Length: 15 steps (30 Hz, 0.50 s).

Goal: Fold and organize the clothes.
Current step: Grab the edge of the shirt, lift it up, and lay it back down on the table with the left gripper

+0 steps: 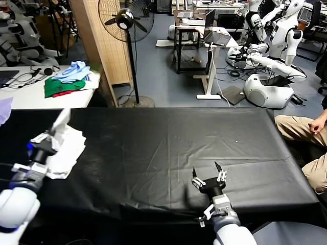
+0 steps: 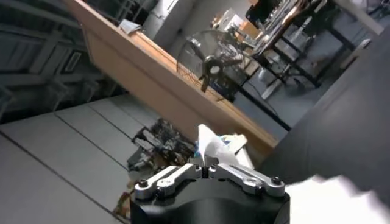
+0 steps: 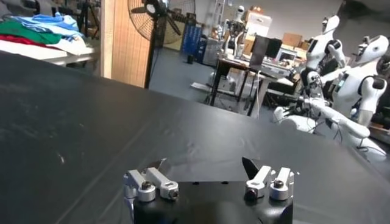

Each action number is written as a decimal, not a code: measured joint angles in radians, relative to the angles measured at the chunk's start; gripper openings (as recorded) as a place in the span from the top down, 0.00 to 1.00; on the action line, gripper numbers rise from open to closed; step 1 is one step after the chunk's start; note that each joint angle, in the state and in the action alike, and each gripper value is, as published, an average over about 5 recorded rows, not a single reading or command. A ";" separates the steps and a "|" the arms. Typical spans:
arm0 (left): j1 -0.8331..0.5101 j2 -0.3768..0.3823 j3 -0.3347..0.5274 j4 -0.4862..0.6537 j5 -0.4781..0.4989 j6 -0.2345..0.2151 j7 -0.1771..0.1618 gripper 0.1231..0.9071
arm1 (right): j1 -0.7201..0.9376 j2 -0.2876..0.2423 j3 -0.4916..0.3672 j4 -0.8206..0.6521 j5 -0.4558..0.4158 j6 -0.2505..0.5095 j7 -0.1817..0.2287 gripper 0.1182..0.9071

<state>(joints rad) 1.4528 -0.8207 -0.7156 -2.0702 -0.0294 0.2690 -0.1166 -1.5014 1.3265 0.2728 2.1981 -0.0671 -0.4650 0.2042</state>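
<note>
The white T-shirt (image 1: 69, 148) lies bunched at the left end of the black table (image 1: 173, 148). One corner of it is pulled up into the air by my left gripper (image 1: 51, 133), which is shut on the cloth. In the left wrist view the jaws are pressed together with a white point of the T-shirt (image 2: 211, 146) sticking out beyond the left gripper (image 2: 206, 167). My right gripper (image 1: 209, 177) hovers open over the table's near edge, right of the middle, with nothing between its fingers; the right wrist view shows the right gripper (image 3: 204, 167) above bare black cloth.
A heap of green, light-blue and red garments (image 1: 69, 80) lies on a white desk (image 1: 30, 94) behind the table's left end. A standing fan (image 1: 126, 20) and a wooden partition (image 1: 99, 41) stand behind. A seated person's legs (image 1: 306, 138) are at the table's right end.
</note>
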 joint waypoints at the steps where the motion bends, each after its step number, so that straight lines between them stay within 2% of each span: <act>1: -0.005 -0.018 0.027 -0.013 -0.028 0.007 0.000 0.99 | -0.004 -0.001 0.003 0.002 0.001 0.001 -0.001 0.14; 5: -0.027 -0.100 0.158 -0.048 -0.150 0.023 -0.014 0.99 | -0.015 -0.006 0.015 0.008 0.018 0.007 -0.003 0.14; 9: -0.053 -0.182 0.285 -0.059 -0.204 0.005 -0.017 0.99 | -0.012 -0.009 0.015 0.010 0.064 0.011 -0.012 0.14; 11: -0.066 -0.218 0.337 -0.052 -0.179 -0.028 0.002 0.97 | -0.009 -0.013 0.010 0.016 0.096 0.003 -0.027 0.14; 12: -0.071 -0.233 0.359 -0.047 -0.157 -0.052 0.016 0.92 | -0.007 -0.017 0.007 0.020 0.117 -0.006 -0.036 0.14; 15: -0.073 -0.260 0.410 -0.031 -0.091 -0.136 0.072 0.72 | 0.004 -0.031 -0.004 0.032 0.198 -0.043 -0.055 0.14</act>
<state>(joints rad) 1.3802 -1.0809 -0.3056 -2.1010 -0.1206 0.1335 -0.0450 -1.4978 1.2950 0.2688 2.2302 0.1311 -0.5079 0.1492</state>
